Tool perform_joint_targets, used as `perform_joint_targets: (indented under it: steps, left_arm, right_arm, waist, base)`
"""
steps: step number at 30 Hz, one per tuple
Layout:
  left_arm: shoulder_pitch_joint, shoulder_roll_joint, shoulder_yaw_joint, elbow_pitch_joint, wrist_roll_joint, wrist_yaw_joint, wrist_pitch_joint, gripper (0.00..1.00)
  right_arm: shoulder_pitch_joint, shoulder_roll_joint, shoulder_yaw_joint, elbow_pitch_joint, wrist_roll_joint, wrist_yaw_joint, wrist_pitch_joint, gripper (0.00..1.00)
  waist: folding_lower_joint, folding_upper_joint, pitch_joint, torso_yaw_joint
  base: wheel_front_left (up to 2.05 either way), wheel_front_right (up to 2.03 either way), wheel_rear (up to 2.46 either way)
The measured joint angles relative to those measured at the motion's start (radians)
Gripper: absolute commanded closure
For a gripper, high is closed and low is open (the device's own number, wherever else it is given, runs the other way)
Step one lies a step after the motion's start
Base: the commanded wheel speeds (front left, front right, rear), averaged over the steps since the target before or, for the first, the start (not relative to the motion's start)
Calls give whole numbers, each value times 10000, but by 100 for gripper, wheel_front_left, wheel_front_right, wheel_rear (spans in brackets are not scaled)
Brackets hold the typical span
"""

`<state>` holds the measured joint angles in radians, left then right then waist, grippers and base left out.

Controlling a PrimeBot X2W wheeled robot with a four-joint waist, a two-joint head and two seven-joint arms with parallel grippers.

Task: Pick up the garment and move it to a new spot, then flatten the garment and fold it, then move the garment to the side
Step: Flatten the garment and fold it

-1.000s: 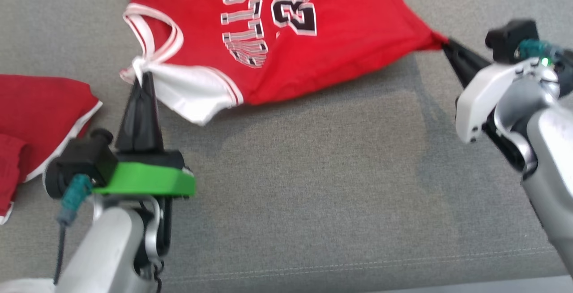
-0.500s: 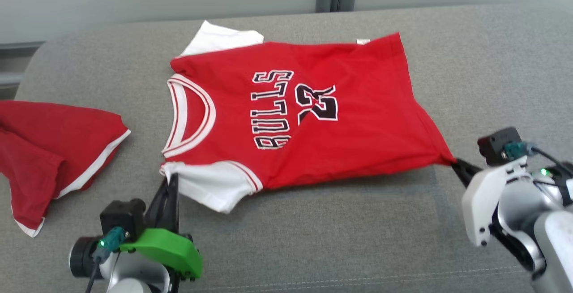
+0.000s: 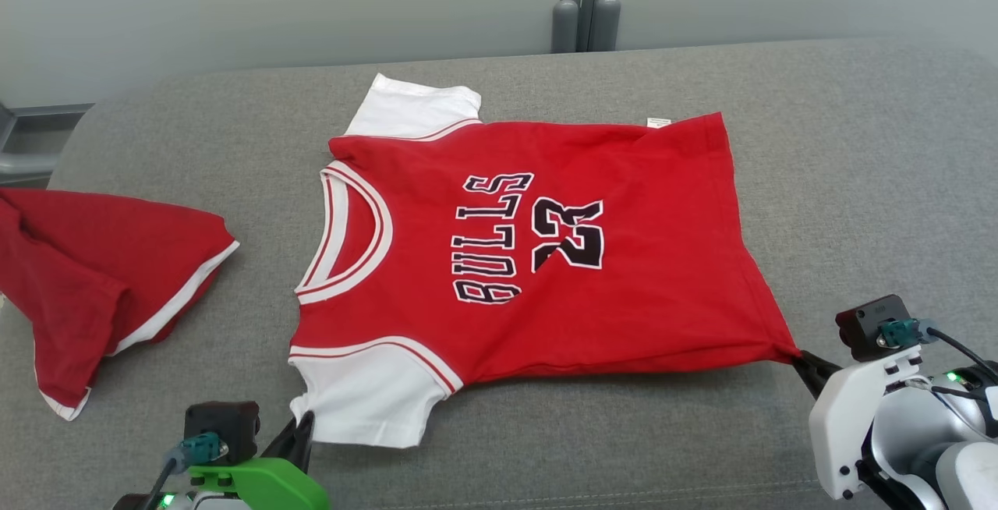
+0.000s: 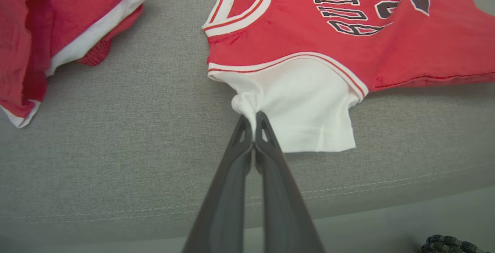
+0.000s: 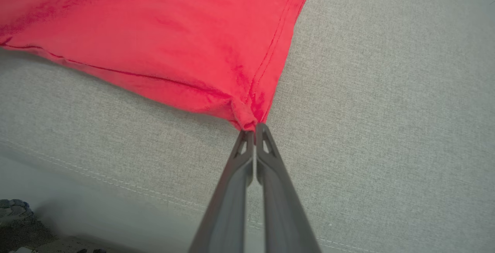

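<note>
**Grippers clamped on the jersey's (image 3: 546,260) near corners: set it down taut before letting go**

The red jersey lies print-up across the grey cushion (image 3: 702,432), collar toward the robot's left and hem toward its right. Most of the body is flat. The near side seam, though, casts a shadow and seems to sit slightly raised off the fabric.

The left gripper (image 4: 253,119) has its fingers pressed together on a bunched knot of the near sleeve (image 4: 301,102). The right gripper (image 5: 254,127) is likewise closed tight on the hem corner (image 5: 243,117), which is drawn out into a point.

The step in hand looks like flattening. To do it well, both arms should lower together until the near edge rests on the cushion, with only light tension along the line between them. A harder pull on the right would likely stretch the hem corner further and skew the print. Release is best made once the cloth touches down, and the puckered sleeve will probably need smoothing after the left fingers part.

The far sleeve (image 3: 413,108) shows beyond the shoulder and should be checked for a tuck before folding. A second red garment (image 3: 101,276) lies well apart to the left, so the left arm should withdraw without sweeping toward it.
</note>
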<state>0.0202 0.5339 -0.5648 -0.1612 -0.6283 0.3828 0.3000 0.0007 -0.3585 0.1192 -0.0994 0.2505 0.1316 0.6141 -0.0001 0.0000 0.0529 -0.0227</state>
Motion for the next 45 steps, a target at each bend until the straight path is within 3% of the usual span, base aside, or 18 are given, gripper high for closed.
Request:
perform_joint_targets:
  steps: [4, 8, 24, 35, 45]
  left_arm:
    - [56, -65, 339, -759, -318, 194, 54, 100]
    - [-680, -362, 458, -456, -451, 29, -40, 100]
    - [-5021, -1778, 201, 4084, -119, -943, -105, 100]
    - [-7138, -2270, -161, 6268, 334, -1511, -336, 100]
    - [-8147, -2552, -410, 7708, 617, -1768, -610, 100]
  right_arm:
    - [-8, 161, -169, -44, 36, 0, -251, 100]
    - [-293, 430, -324, 6, 286, 0, -529, 100]
    - [-3320, 1143, -73, 2282, 780, -2, -1850, 100]
    - [-4677, 1363, 40, 4332, 422, -2, -3087, 100]
    - [-5649, 2100, -671, 5925, -558, -2, -4044, 100]
  waist:
    - [0, 0, 67, 36]
    - [0, 0, 247, 83]
    - [0, 0, 1346, -28]
    - [1, 0, 2043, -125]
    - [1, 0, 2476, -335]
  base:
    - [0, 0, 0]
    - [0, 0, 0]
    - [0, 0, 0]
    - [0, 0, 0]
    - [0, 0, 0]
